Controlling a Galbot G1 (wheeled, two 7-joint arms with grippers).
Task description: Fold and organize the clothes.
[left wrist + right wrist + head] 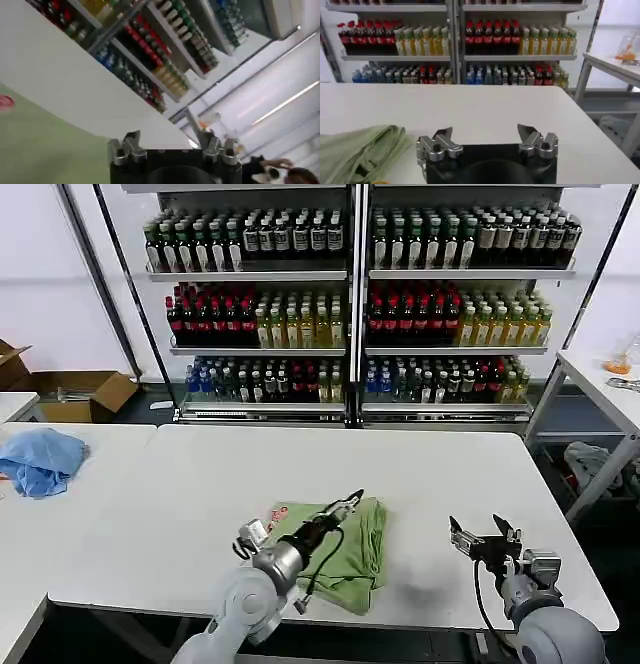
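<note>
From the head view, the light green shirt (pixel 352 552) lies folded in a compact bundle on the white tabletop (pixel 420 474), near the front edge and a little left of centre. The left gripper (pixel 347 503) hovers over the shirt's far edge, its fingers parted and holding nothing. The right gripper (pixel 481 536) hangs well apart from the shirt, over bare tabletop, fingers spread and empty. A light blue cloth (pixel 40 460) sits on the neighbouring table to the left.

In the left wrist view, the left gripper (pixel 169 140) stands open, with the shirt (pixel 45 145) just beside it.

In the right wrist view, the right gripper (pixel 487 137) is spread wide, and the folded shirt (pixel 360 152) lies off to one side, clear of the fingers.
</note>
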